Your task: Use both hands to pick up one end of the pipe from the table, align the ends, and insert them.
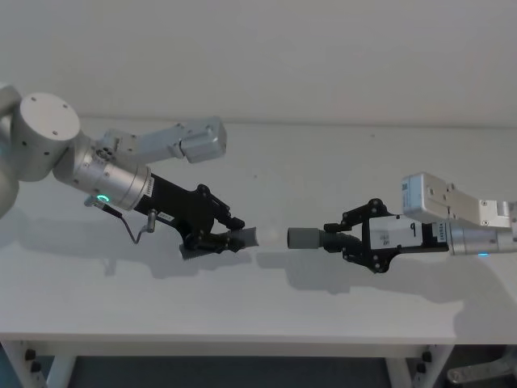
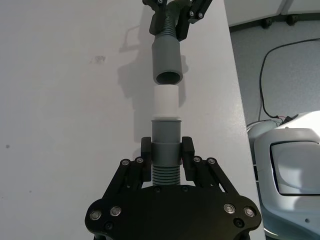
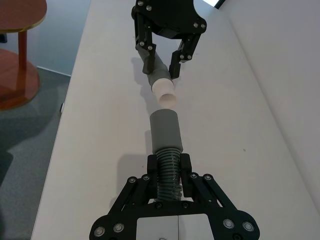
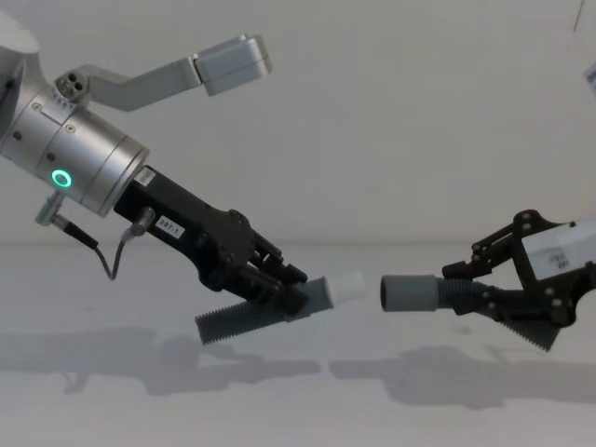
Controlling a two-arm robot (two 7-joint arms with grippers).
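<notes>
- Overhead, from the head view, the left gripper [image 1: 216, 236] clenches one hose piece [image 1: 234, 238] above the table [image 1: 323, 153], toward its near edge. The right gripper [image 1: 338, 236] clenches the other hose piece [image 1: 307, 238]. Their ends face each other, apart.
- Left wrist view: the white spigot [image 2: 165, 102] points at the open cuff [image 2: 168, 61], nearly in line, just short of it.
- Right wrist view: the same gap shows.
- Chest view: both pieces hang above the table, the left one tilted.
</notes>
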